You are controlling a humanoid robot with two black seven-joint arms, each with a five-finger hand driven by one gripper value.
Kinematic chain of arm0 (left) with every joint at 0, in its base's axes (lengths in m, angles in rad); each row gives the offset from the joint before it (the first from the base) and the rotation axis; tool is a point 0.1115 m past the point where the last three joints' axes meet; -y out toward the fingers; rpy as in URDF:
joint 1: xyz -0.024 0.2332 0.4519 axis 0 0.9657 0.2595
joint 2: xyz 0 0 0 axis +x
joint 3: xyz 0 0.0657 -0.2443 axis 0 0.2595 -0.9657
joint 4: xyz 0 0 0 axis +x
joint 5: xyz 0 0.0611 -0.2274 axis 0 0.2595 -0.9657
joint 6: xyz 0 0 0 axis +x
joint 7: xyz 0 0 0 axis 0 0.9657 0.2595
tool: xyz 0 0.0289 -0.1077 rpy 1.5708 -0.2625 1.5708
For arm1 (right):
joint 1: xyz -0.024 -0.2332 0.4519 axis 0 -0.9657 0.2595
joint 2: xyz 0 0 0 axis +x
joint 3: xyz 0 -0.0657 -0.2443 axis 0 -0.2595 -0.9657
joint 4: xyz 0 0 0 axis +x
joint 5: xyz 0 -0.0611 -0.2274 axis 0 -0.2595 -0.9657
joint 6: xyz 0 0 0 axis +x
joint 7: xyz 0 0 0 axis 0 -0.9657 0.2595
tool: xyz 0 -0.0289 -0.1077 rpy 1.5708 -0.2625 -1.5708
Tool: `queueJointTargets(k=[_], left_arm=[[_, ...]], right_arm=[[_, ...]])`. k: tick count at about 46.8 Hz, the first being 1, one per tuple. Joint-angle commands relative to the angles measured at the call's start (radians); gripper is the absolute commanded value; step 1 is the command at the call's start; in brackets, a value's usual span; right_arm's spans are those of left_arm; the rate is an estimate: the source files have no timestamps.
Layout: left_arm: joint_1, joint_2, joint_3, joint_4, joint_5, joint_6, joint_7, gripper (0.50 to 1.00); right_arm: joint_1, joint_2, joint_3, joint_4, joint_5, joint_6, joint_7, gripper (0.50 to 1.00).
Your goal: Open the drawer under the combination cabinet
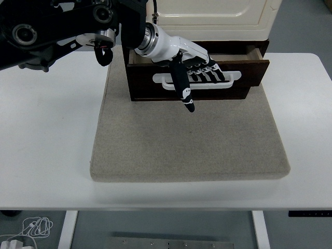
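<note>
Reaching in from the left edge, the left hand has its four fingers curled through the white handle of the drawer, hooked over the handle's upper bar and closed on it. Its thumb stays outside the grip (black, with white markings) and points straight down across the drawer's dark wooden front, its tip hanging just below the front's lower edge. Behind the hand, the white wrist runs up and left into the black arm, which fills the upper left corner.

The drawer sits directly under the hand's fingers and stands partly pulled out: a strip of its open top shows just beyond the knuckles, and its right corner juts forward of the body above. Above and behind the hand is the cream-coloured cabinet, resting on the drawer's housing. Below the hand, toward the near edge, a grey felt mat spreads out, and the drawer unit stands on the mat's far part. Beneath it all lies the white table, bare to the left and right of the hand. Far below the hand, under the table's near left corner, a tangle of white cable lies on the floor.
</note>
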Motion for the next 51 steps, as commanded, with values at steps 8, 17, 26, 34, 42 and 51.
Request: queueJointTargets(k=[8,17,26,34,42,51], left_arm=[[0.0,0.002,0.001,-0.006,-0.005,-0.004,0.0,1.0],[0.0,0.002,0.003,-0.006,-0.006,-0.004,0.0,1.0],[0.0,0.004,0.003,-0.008,-0.006,-0.014,0.0,1.0],[0.0,0.004,0.001,-0.008,-0.008,-0.022,0.0,1.0],[0.0,0.004,0.0,-0.008,-0.02,-0.037,0.0,1.0],[0.0,0.008,0.0,-0.008,-0.029,-0.051,0.0,1.0]], right_arm=[[0.0,0.0,0.001,0.0,0.0,0.0,0.0,0.928],[0.0,0.0,-0.001,-0.001,0.0,0.0,0.0,0.928],[0.0,0.0,-0.001,-0.001,0.0,0.0,0.0,0.928],[0.0,0.0,-0.001,0.0,0.0,0.0,0.0,0.928],[0.0,0.0,0.001,0.0,0.0,0.0,0.0,0.928],[0.0,0.0,-0.001,0.0,0.0,0.0,0.0,0.928]])
